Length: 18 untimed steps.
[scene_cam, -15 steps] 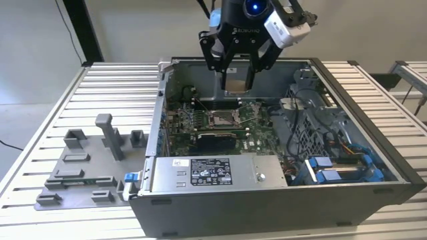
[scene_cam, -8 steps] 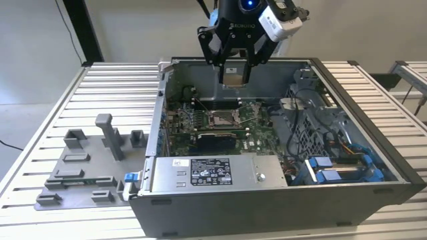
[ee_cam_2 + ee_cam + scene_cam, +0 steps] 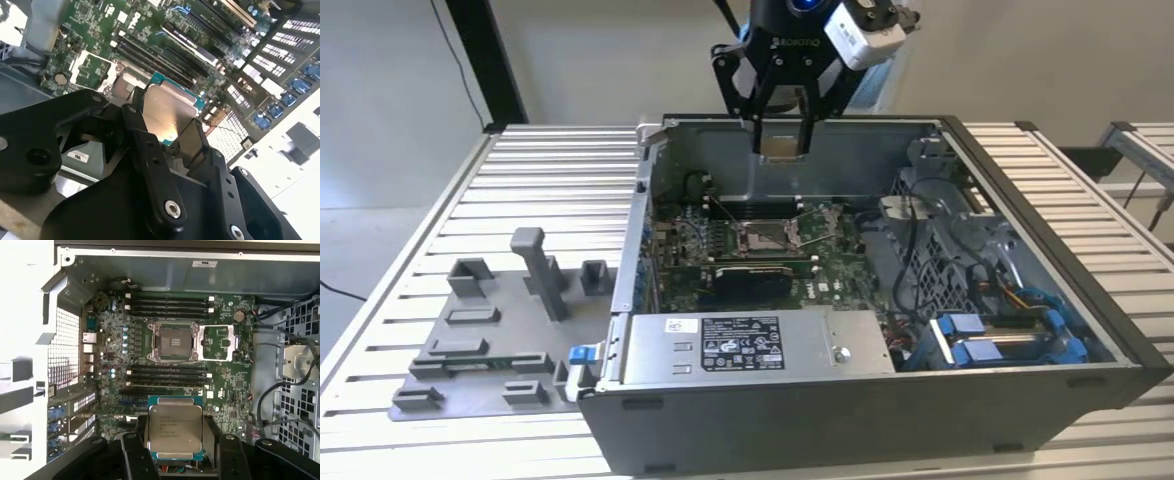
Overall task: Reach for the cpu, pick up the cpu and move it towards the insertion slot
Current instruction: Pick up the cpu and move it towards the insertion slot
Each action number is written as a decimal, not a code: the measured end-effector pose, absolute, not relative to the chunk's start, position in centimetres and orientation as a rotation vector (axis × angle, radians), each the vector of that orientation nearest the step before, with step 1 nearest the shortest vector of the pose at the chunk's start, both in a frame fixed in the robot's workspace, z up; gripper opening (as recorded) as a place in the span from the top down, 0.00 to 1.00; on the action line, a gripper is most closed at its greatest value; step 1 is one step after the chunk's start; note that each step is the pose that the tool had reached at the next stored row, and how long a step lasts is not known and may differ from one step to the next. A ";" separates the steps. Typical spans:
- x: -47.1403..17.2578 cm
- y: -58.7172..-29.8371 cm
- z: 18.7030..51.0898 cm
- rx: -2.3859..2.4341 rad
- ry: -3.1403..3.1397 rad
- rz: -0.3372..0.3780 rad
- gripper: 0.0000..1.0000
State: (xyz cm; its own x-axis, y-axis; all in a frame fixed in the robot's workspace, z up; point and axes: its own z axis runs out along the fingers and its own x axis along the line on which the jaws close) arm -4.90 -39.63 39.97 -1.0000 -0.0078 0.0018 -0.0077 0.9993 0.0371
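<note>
The cpu [image 3: 782,147] is a small square chip with a pale silver face, and my gripper [image 3: 782,138] is shut on it, one black finger on each side. It hangs high above the open computer case, in front of the far wall. In both wrist views the cpu [image 3: 175,432] [image 3: 167,112] sits between the fingers [image 3: 138,442]. The insertion slot [image 3: 765,236] is a square socket with a shiny metal frame on the green board, well below the chip. In the first wrist view the insertion slot [image 3: 172,342] lies open, its load plate [image 3: 218,343] folded aside. It appears as the insertion slot [image 3: 122,86] beyond the chip in the second wrist view.
The case [image 3: 640,190] stands on a slatted metal table [image 3: 547,180]. A grey plastic fixture [image 3: 507,320] lies at the exterior view's left. Inside the case are a power supply [image 3: 761,345], loose cables [image 3: 914,245] and a blue-clipped drive cage [image 3: 1001,335]. Memory slots [image 3: 167,376] flank the socket.
</note>
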 end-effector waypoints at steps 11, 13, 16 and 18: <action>-4.9 -36.9 39.3 0.002 -3.139 -0.058 1.00; -4.9 -36.3 39.2 0.002 -3.139 -0.058 1.00; -4.8 -35.3 39.1 0.002 -3.139 -0.058 1.00; -4.8 -34.6 39.1 0.002 -3.139 -0.058 1.00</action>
State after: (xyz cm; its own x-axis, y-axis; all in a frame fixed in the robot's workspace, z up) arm -4.79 -34.63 39.06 -1.0000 -0.0015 0.0016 -0.0014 0.9993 0.0371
